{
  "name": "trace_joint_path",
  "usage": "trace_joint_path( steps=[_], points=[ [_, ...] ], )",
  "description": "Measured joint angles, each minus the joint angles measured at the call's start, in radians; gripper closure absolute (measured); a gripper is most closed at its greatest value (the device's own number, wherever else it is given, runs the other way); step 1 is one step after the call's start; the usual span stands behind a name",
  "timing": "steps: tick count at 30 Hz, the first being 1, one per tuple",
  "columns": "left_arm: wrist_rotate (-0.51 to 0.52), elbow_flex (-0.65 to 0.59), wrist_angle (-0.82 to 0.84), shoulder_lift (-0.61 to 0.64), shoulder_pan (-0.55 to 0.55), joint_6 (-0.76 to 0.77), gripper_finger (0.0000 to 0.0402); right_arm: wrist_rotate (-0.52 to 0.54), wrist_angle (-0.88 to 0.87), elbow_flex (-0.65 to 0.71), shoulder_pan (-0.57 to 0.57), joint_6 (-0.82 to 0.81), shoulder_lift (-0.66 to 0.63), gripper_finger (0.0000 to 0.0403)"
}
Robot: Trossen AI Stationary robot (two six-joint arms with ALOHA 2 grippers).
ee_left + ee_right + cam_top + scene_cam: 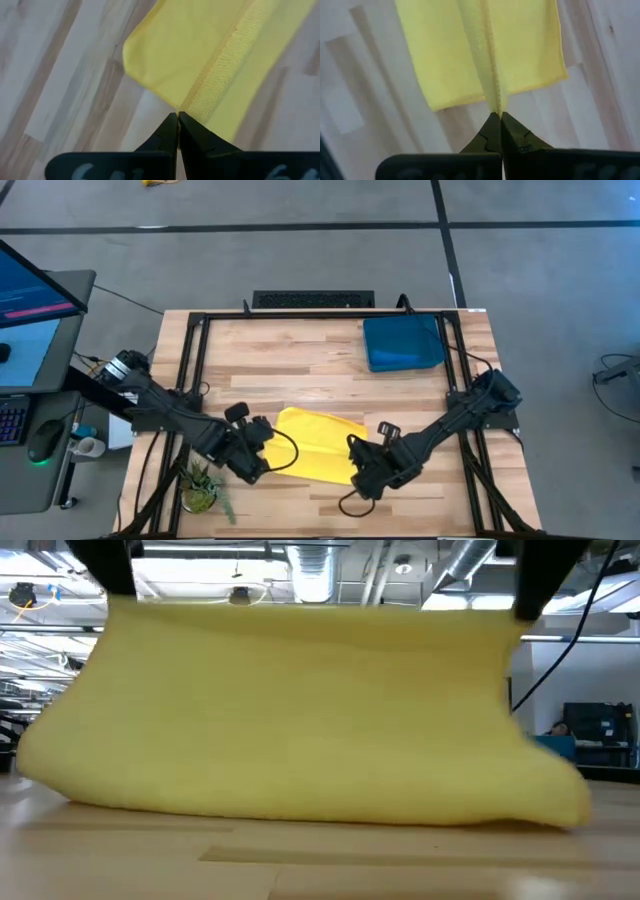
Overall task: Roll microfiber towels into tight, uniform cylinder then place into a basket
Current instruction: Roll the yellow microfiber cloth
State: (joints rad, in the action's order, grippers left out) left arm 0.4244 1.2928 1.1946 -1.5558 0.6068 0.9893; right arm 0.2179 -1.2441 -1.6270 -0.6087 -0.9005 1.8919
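Note:
A bright yellow microfiber towel [315,442] is at the middle of the wooden table, toward its near edge. My left gripper [262,452] is shut on the towel's left end and my right gripper [362,465] on its right end. In the low view the towel [300,710] hangs as a wide sheet between the two grippers, with its lower part [300,812] resting on the table. The blue basket [403,343] sits at the far right; I cannot tell a blue towel apart from it. My left gripper [177,117] pinches the yellow towel's stitched hem [192,106] between its two fingertips, at the towel's left end. It comes from above, slanting down. The cloth spreads away below the fingers to the table. My right gripper [500,116] pinches a ridge of the towel's edge [495,105] between its two fingertips, at the towel's right end. The fingers point steeply down. The cloth fans out below them on both sides of the ridge.
A small potted plant [200,485] stands near the table's near left corner. A black frame [195,355] runs along the table's sides. A keyboard [312,300] lies at the far edge, and a monitor [30,320] stands off the table's left side. Bare wood [280,360] lies beyond the towel.

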Motion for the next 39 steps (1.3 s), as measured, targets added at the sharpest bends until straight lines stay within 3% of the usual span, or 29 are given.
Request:
trace_joint_path(
  steps=[10,23,39],
  points=[
    [0.020,-0.193,-0.239,0.000,-0.099,-0.114,0.0401,-0.017,0.126,0.155,0.051,0.015,0.000,0.0395],
    [0.115,-0.244,-0.273,0.000,-0.198,-0.220,0.0401,0.016,0.139,0.228,0.147,-0.008,0.000,0.0395],
    [0.103,-0.306,-0.378,0.000,-0.294,-0.325,0.0401,0.016,0.139,0.228,0.188,-0.008,0.000,0.0395]
  ],
)
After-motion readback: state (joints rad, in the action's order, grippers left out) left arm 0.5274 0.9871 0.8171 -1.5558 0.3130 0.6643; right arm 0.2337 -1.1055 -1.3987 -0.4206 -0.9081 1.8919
